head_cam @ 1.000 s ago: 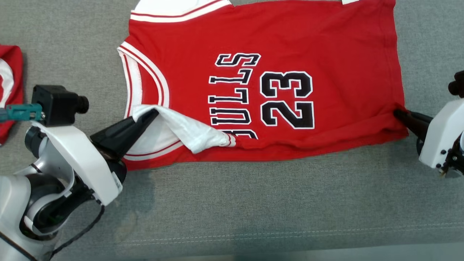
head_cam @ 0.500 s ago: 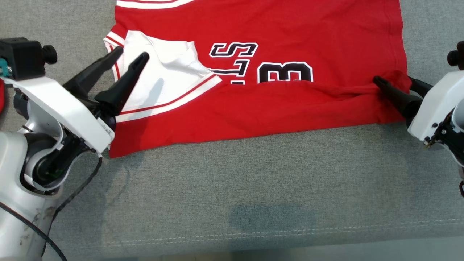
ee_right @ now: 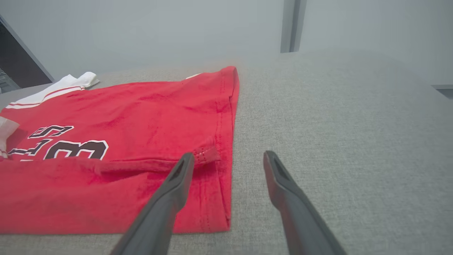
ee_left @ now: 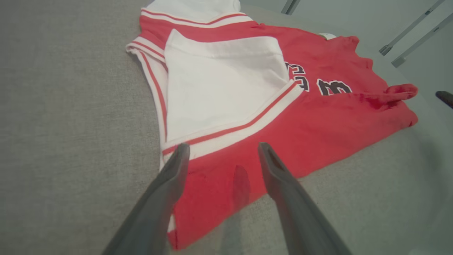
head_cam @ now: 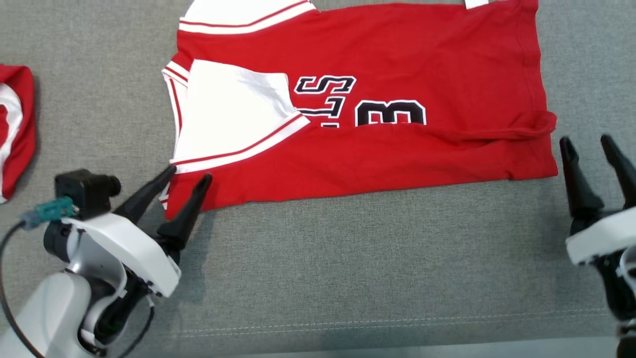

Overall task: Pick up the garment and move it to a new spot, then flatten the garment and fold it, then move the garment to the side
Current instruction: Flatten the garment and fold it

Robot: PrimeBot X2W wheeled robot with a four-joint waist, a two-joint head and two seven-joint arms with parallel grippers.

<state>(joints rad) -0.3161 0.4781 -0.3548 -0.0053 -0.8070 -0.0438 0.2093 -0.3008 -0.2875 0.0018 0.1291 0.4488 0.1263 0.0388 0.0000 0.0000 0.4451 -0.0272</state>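
Grey cloth surface (head_cam: 348, 278) held the red jersey (head_cam: 377, 154) at upper centre, its lower half folded up, with left gripper (head_cam: 190, 173) at lower left and right gripper (head_cam: 585, 140) at right both spread wide, empty; mid-fold, seemingly, next needing fresh corner grips.

garment (head_cam: 397, 159) is coloured red, trimmed white with red stripes, lettered black outlined white | surface (head_cam: 348, 273) is covered in grey weave | left hand (head_cam: 190, 173), right hand (head_cam: 585, 140): fingers are finished black

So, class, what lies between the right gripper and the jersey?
Bare grey upholstery separates the right gripper from the jersey, seen in the head view.
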